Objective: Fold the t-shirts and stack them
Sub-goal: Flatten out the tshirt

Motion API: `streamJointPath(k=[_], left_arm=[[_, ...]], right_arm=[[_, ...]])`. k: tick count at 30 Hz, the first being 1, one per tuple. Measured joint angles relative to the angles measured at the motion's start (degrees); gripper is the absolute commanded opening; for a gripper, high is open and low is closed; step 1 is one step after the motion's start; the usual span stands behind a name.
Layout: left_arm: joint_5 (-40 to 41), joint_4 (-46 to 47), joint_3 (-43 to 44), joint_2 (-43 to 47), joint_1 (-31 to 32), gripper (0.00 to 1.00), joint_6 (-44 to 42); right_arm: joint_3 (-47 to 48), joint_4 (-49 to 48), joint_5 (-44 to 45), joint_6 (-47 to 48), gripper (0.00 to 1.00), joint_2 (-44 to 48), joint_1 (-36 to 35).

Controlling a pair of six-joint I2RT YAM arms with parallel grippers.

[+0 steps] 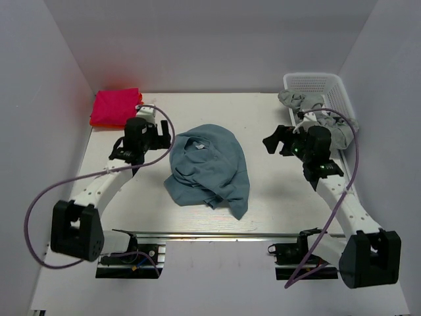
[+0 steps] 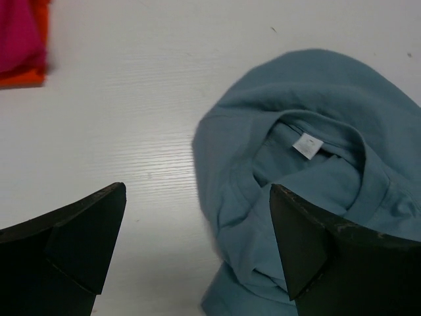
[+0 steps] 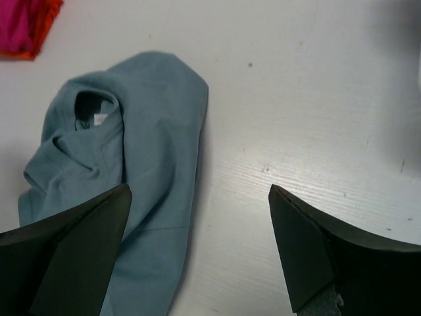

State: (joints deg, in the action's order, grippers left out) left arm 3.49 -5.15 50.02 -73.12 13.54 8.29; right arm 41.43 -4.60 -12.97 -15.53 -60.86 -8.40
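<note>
Top external view: the crumpled teal-blue cotton t-shirt [image 1: 210, 168] is laid at the centre of the white table [image 1: 276, 217], flanked at nine o'clock by the left gripper [image 1: 163, 135] and at three by the right gripper [image 1: 271, 142], both held spread, presumably to grasp it.

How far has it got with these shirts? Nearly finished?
Early on. Done: a folded bright pink t-shirt lies on an orange one, far left. In hand: the crumpled teal-blue t-shirt, mid-table between the open, empty left hand and right hand. Left: folding it, plus grey shirts in the white lattice basket.
</note>
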Motion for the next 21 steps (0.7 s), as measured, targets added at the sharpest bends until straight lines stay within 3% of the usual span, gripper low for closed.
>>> streamJointPath(k=[8,14,18,21], left_arm=[[-12.4,1.5,4.2,-14.5,1.6,1.00,-2.7],[-15.0,1.3,8.9,-23.8,5.7,1.00,-3.8],[-10.4,-0.9,13.7,-30.0,8.4,0.88,-3.8],[-5.6,-3.2,18.0,-34.5,9.8,0.65,-3.1]], right_arm=[[2.0,9.8,-0.4,2.1,0.90,-9.9,-2.4],[3.4,11.1,-1.8,2.1,0.85,-16.6,-5.2],[3.4,11.3,-2.2,1.7,0.82,-19.0,-7.4],[3.3,11.3,-2.2,1.2,0.79,-19.6,-9.1]])
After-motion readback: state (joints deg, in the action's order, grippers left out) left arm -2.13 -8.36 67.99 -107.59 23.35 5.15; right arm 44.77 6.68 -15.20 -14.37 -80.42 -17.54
